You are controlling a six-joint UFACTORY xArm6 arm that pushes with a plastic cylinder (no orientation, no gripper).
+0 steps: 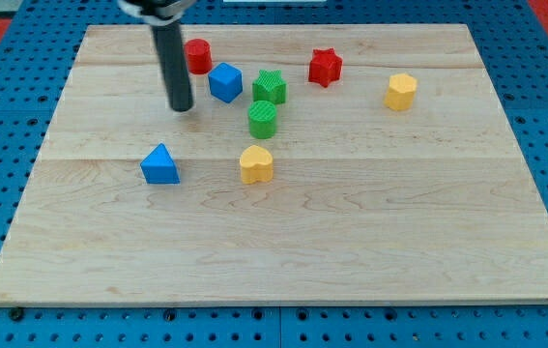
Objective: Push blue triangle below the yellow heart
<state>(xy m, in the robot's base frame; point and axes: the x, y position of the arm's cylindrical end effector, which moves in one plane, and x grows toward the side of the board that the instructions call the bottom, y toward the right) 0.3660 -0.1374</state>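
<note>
Across nearly the whole view lay our wooden board (283, 251), pale and bare over its lower half, set on a blue pegboard (3, 145). Our dark rod (171, 58) came down from the view's top left, and our tip (181, 107) stood on the wood, touching no block; it carried nothing, being a plain rod with nothing to open or close. The tip was above the blue triangle (160, 165) and a little to its right, well apart from it, and left of the blue cube (224, 82). The blue triangle sat left of the yellow heart (256, 164), at about the same height in the view, with open wood between them. Just above the heart stood the green cylinder (263, 119), and touching that from above, or very nearly, the green star (270, 87). The red cylinder (197, 55) stood just right of the rod, partly behind it. The red star (325, 67) lay further right, near the board's top edge, and the yellow hexagon (401, 92) beyond it toward the view's right
</note>
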